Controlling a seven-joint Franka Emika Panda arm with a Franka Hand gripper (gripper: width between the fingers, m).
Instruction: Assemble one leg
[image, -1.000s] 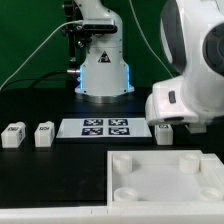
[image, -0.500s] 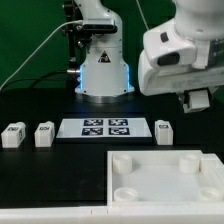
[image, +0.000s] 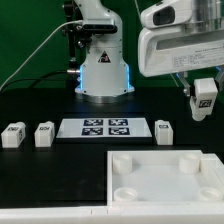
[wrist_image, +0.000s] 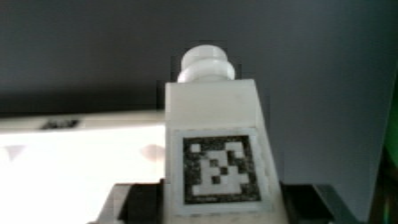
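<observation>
My gripper (image: 204, 104) is shut on a leg (image: 205, 97), a small white block with a black-and-white tag, and holds it high above the table at the exterior view's right. In the wrist view the held leg (wrist_image: 217, 140) fills the middle, its rounded peg end pointing away from the fingers (wrist_image: 139, 205). Three more legs lie on the black table: two at the exterior view's left (image: 13, 135) (image: 44, 133) and one right of the marker board (image: 164, 131). The large white panel (image: 165, 182) with round sockets lies at the front.
The marker board (image: 104, 128) lies flat in the middle of the table. The arm's white base (image: 103, 60) stands behind it with cables to its left. The panel's near corner shows pale in the wrist view (wrist_image: 71, 135).
The gripper has risen from table level at the exterior view's right, lifting one leg clear of the table. One leg stays where two lay together.
</observation>
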